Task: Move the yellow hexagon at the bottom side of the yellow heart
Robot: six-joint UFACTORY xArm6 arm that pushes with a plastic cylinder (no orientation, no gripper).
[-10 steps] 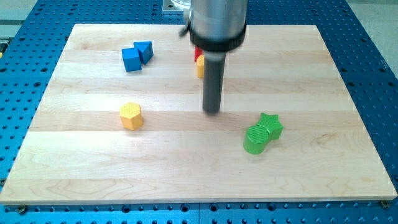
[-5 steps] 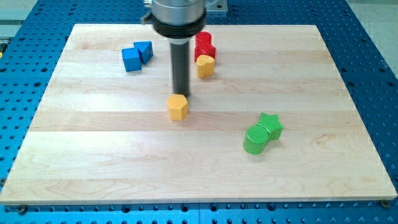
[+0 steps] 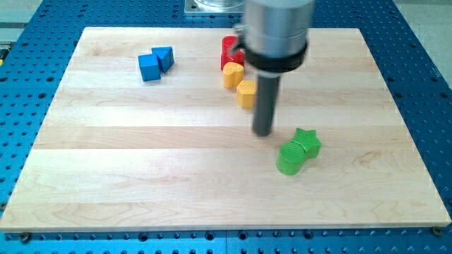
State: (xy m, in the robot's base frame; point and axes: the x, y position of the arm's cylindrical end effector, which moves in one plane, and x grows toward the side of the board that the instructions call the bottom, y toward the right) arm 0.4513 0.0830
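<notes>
— Where the arm's grey housing [image 3: 277, 32] crosses the view's top, what does it hide?

— It covers the right edge of a red block [image 3: 230, 51], so that block's shape cannot be made out; most of it shows, against a round red block, just above the yellow heart [image 3: 233, 74].

— And the yellow hexagon [image 3: 246, 93]?

— It sits touching the yellow heart, below it and slightly toward the view's right. The dark rod runs close past its right edge, though whether the two touch cannot be told.

— Where is my tip [image 3: 263, 133]?

— Below and to the right of the yellow heart, beyond the hexagon, moving low over the wooden board [image 3: 141, 176]. There is no gripper here, only the plain rod, so nothing is clenched or grasped.

— What else lies around?

— Lower right of the heart, past my tip, a green star [image 3: 306, 142] touches a green rounded block [image 3: 289, 158]; my tip is near them but apart. Well to the heart's left and a little higher, a blue cube [image 3: 148, 68] touches a blue triangle [image 3: 164, 56]. Blue perforated table [image 3: 424, 85] surrounds the board.
</notes>
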